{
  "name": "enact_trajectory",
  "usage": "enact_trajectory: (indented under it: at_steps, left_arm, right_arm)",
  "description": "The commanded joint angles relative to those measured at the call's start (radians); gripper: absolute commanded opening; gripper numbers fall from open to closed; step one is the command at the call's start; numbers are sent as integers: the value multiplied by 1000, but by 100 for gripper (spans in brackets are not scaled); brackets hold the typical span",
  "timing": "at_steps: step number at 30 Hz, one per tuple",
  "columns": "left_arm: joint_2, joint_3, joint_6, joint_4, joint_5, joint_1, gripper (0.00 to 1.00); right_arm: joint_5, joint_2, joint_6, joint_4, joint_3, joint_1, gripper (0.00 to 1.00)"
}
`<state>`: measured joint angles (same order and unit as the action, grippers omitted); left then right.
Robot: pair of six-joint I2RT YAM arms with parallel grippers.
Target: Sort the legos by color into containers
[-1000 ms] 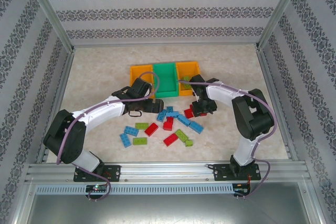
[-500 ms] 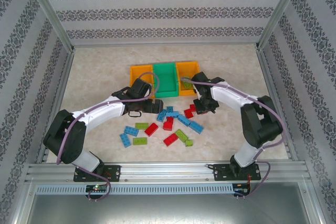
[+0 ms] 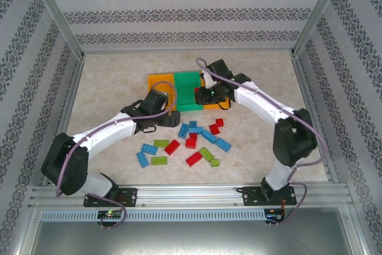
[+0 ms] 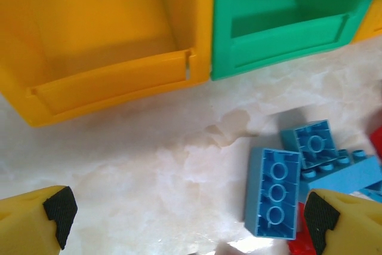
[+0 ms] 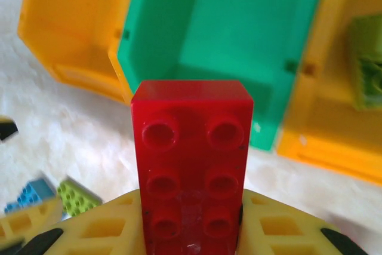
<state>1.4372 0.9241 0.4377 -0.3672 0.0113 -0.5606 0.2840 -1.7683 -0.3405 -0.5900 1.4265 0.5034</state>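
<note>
1. A red lego (image 5: pixel 192 165) is sitting clenched upright in the right end effector (image 3: pixel 206 92), hanging over the front of the green bin (image 5: pixel 239 28).
2. The right arm is stretching forward and bending leftward toward the bins.
3. The left end effector (image 4: pixel 185 219) is hovering released, jaws wide, just before the left orange bin (image 4: pixel 101 40), its arm reaching forward and rightward.
4. A lime lego (image 5: pixel 367 64) is lying in the right orange bin (image 5: pixel 334 141).
5. Loose legos (image 3: pixel 197 141) are lying scattered on the marbled surface (image 3: pixel 119 82), with patterned walls (image 3: pixel 179 13) enclosing it.

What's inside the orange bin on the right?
A lime green brick lies in the right orange bin. From above the right arm covers most of it, so more may be hidden.
</note>
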Motion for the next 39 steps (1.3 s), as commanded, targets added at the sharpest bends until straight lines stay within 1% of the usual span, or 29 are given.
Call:
enact_trajectory:
  at_steps: [1,5,10,12,14,16,17,18,25,33,39]
  left_arm:
    - [-22,-27,16,-61,56,11,99]
    - [-36,-49,37,-83,76,21,99]
    - [-39,-65,64,-107,75,27,99]
    - [-42,-74,82,-121,76,28,99]
    - [-43,-83,100,-136,75,28,99]
    - [-43,-94,105,-145,65,28,99]
    - [-43,-100,105,-146,56,28,99]
    - [-44,-107,101,-149,48,28,99]
    - [-87,-164,50,-187,-3,28,100]
    - [-128,-216,23,-229,5,0,100]
    - [-152,-259,50,-217,-3,-33,98]
  right_arm:
    - [9,-107,-71,27,91,7,33]
    - [-20,-206,-104,21,179,4,33]
    - [-50,-297,-120,-18,277,6,35]
    - [-57,-313,-119,-25,297,9,39]
    - [-70,-330,-117,-40,317,9,46]
    - [-81,-340,-115,-52,325,9,51]
    - [-84,-342,-113,-54,325,9,56]
    - [-81,-341,-113,-52,323,8,58]
    - [-44,-281,-112,13,260,12,62]
    - [-30,-219,-122,63,198,1,65]
    - [20,-178,-136,112,150,-31,67]
